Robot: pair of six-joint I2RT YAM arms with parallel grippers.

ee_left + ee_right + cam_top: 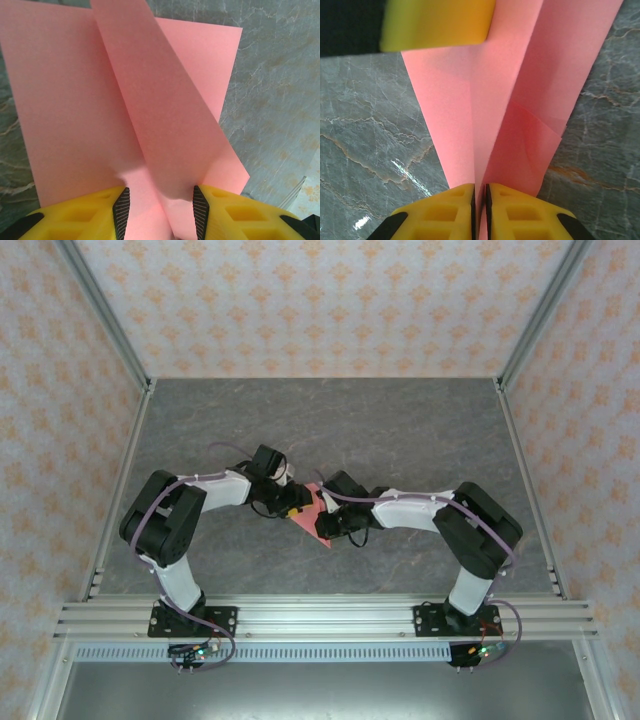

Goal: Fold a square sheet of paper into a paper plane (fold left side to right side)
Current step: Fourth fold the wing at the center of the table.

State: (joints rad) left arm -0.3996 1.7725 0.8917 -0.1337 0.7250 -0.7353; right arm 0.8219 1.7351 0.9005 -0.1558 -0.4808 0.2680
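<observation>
The salmon-pink sheet of paper [314,514] is partly folded into a pointed shape and sits mid-table between the two arms. My left gripper [159,197] is open. Its yellow fingers [85,212] straddle the paper [70,100], and a raised folded flap [165,100] runs up between them and brushes the right-hand pad. My right gripper [480,192] is slightly open around the upright centre crease of the paper [450,100], with layered flaps spreading to either side. One left finger [437,22] rests on the paper's far end. In the top view the left gripper [290,505] and the right gripper [327,527] nearly touch.
The grey marbled tabletop [400,430] stretches around the paper. Patterned walls [320,300] close in the back and sides. An aluminium rail [320,618] runs along the near edge where the arm bases are bolted.
</observation>
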